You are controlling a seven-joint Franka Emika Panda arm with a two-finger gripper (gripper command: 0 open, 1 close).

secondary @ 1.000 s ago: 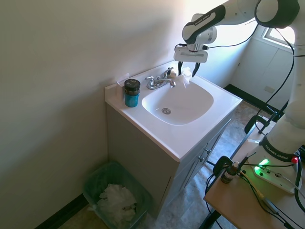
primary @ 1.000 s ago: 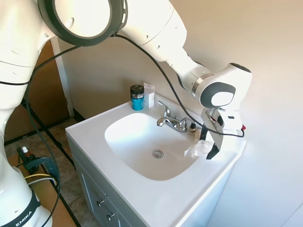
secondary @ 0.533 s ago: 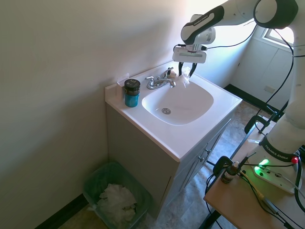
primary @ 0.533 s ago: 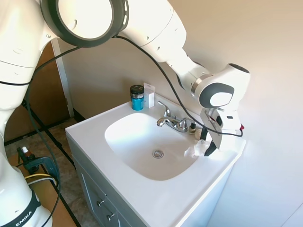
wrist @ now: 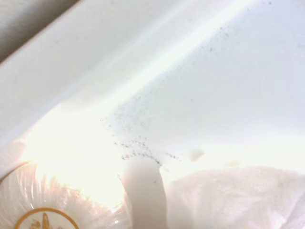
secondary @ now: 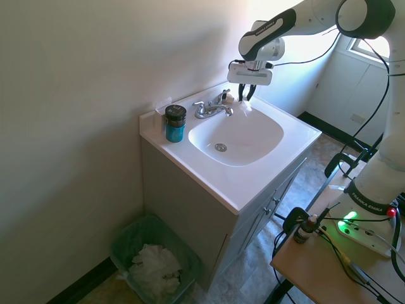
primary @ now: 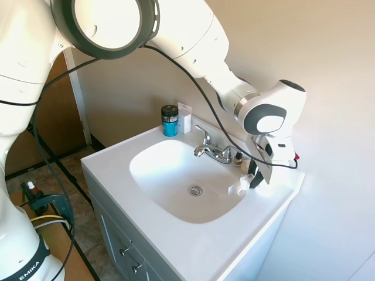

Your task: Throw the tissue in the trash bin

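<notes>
Sink counter (primary: 193,246), tissue (primary: 242,185) pinched between the jaws' black tips

- Daylight enters from a window (secondary: 373,47) at the upper right of the second exterior view, washing out the wall behind the arm.
- The counter (primary: 176,240) looks bright and evenly lit, with soft shadows in the basin.
- The wrist view is blurred and overexposed, with strong glare.
- The trash bin (secondary: 155,263) sits in dimmer shade.

We see the white counter (primary: 193,252) carrying a blue jar (primary: 170,120), faucet (primary: 209,148) and tissue (primary: 242,185).
</notes>
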